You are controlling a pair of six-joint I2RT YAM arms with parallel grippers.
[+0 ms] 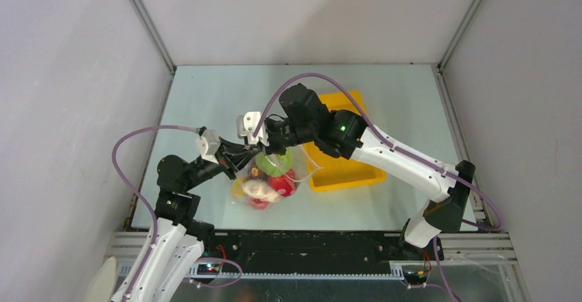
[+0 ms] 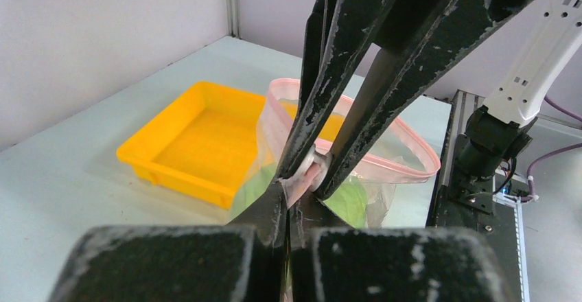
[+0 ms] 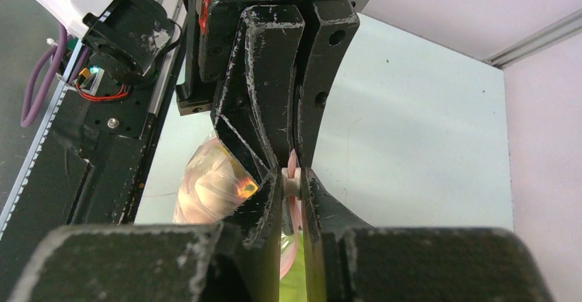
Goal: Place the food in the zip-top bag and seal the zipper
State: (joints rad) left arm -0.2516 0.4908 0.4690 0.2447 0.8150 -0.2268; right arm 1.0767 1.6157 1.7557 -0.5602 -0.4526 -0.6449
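Observation:
The zip-top bag [image 1: 302, 168] hangs just above the table between both grippers, with the food inside: a green cabbage [image 1: 274, 163], a red piece [image 1: 283, 185], a white piece [image 1: 257, 189] and a yellow piece [image 1: 237, 189]. My left gripper [image 2: 288, 193] is shut on the bag's top corner, at the zipper's end. My right gripper [image 3: 292, 180] is shut on a small white slider [image 2: 310, 168] on the zipper [image 2: 412, 156], right against the left fingertips. Beyond the slider the pink strip still gapes in an open loop. Green cabbage [image 2: 351, 202] shows through the plastic.
A yellow tray [image 1: 343, 171] lies on the table right of the bag and looks empty in the left wrist view [image 2: 185, 137]. Grey walls and metal frame posts close in the table on three sides. The black base rail [image 1: 309, 244] runs along the near edge.

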